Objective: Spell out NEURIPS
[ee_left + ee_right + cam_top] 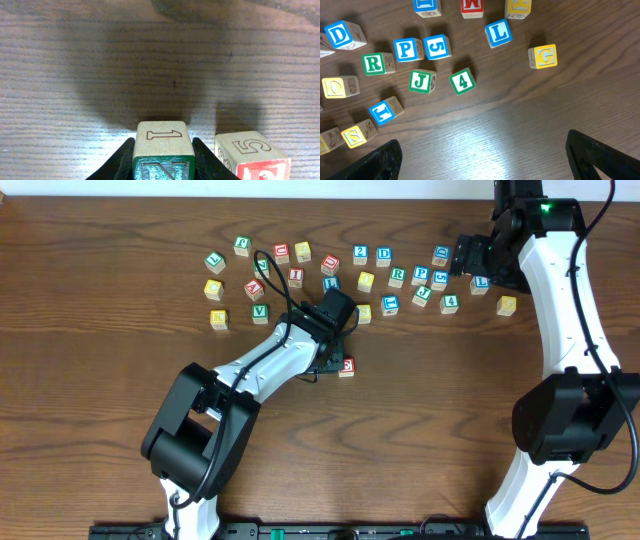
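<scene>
My left gripper [163, 159] is shut on the N cube [161, 136], whose green N faces the camera and whose top shows a 1. It sits on the wood just left of a red-faced cube with a 5 [250, 152]. Seen from overhead, the left gripper [331, 360] covers the N cube in front of the scattered cubes. My right gripper [485, 160] hangs open over bare wood at the right rear [468, 256]. Beyond it lie a green R [374, 63], a blue P [406, 49], a blue I [382, 111] and a yellow S [356, 135].
Other cubes lie around: a blue D [340, 35], blue 5 [436, 46], green J [421, 81], green 4 [462, 81], blue L [498, 32] and yellow G [543, 56]. Several more cubes sit at the rear left [255, 280]. The red-faced cube [346, 366] stands beside the N cube.
</scene>
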`<state>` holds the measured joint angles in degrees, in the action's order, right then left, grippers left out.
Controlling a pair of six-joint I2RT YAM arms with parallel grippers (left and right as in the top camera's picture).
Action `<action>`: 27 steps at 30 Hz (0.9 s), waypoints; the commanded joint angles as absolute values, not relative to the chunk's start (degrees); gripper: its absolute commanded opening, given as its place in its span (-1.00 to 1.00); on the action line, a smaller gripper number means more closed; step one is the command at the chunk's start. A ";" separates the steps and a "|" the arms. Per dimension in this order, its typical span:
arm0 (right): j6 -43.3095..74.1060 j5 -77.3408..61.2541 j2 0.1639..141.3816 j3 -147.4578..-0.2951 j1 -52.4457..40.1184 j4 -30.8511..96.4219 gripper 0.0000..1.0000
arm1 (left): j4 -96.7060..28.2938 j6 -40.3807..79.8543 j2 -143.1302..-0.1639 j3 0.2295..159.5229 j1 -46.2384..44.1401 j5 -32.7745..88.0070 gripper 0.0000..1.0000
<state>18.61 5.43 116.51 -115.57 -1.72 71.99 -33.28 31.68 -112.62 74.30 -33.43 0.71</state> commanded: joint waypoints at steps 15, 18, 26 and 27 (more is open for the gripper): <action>18.59 5.65 114.74 -116.77 -1.58 72.23 0.98 | -33.95 30.41 -113.16 75.61 -34.76 -0.49 -0.37; 18.59 5.65 114.74 -116.77 -1.61 72.25 0.98 | -33.95 30.44 -113.16 75.61 -34.81 -0.49 -0.36; 18.59 5.65 114.74 -116.77 -1.58 72.25 0.99 | -33.98 30.46 -113.16 75.57 -34.81 -0.49 -0.12; 18.59 5.65 114.74 -116.77 -1.58 72.25 0.99 | -33.95 30.46 -113.16 75.57 -34.81 -0.49 -0.12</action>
<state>18.61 5.41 116.51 -115.57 -1.72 72.18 -33.67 31.05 -112.62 74.30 -34.83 -0.16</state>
